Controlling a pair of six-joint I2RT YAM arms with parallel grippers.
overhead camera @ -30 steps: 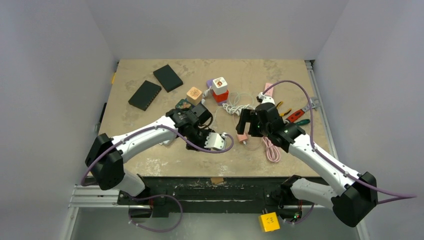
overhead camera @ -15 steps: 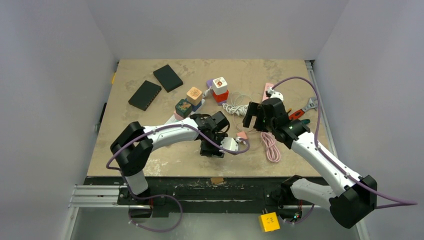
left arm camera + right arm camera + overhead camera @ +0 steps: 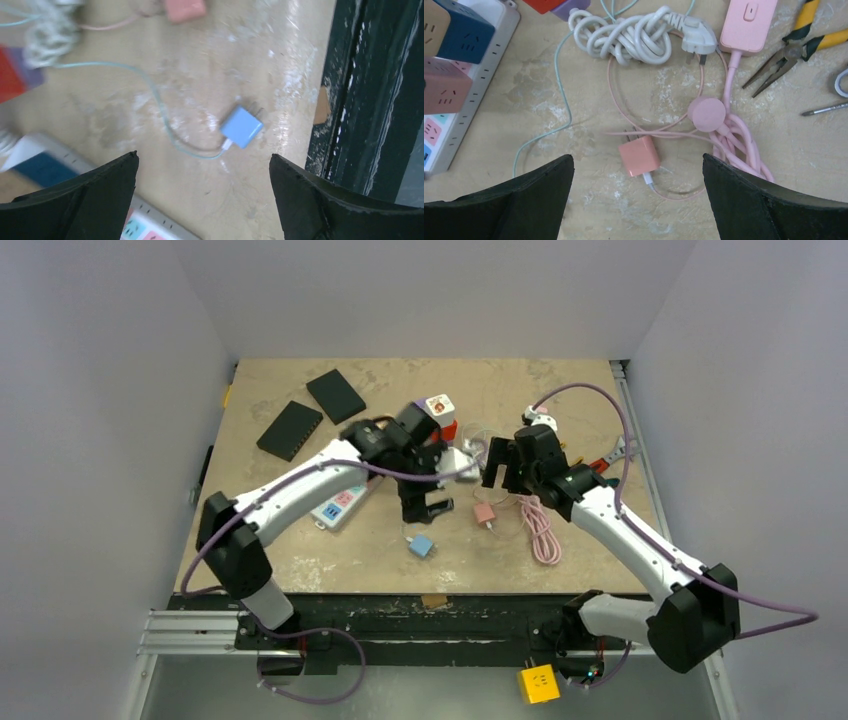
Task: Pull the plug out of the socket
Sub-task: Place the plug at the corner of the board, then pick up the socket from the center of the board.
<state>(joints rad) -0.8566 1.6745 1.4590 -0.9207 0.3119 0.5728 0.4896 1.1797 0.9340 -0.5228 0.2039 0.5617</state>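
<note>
A blue plug (image 3: 241, 126) lies loose on the table with its prongs bare, its pale blue cable (image 3: 150, 87) trailing away; in the top view this blue plug (image 3: 420, 545) sits near the front edge. The white socket strip (image 3: 338, 506) lies to its left, and a corner of the strip (image 3: 155, 227) shows under my left gripper (image 3: 205, 160). That gripper (image 3: 424, 508) hovers open above the plug, holding nothing. My right gripper (image 3: 638, 157) is open over a pink plug (image 3: 639, 155), also lying free; the right gripper (image 3: 497, 468) is beside the left wrist.
Two black boxes (image 3: 291, 430) lie at the back left. A coiled white cable (image 3: 634, 35), a pink strip (image 3: 749, 22), pliers (image 3: 794, 45) and a bundled pink cable (image 3: 541, 530) crowd the right. Coloured cube sockets (image 3: 454, 30) stand on the strip. The table's dark front rail (image 3: 370, 100) is close.
My left gripper has opened and let go of the blue plug, which now lies on the table. The left arm has lifted back toward the table's middle, uncovering the socket strip.
</note>
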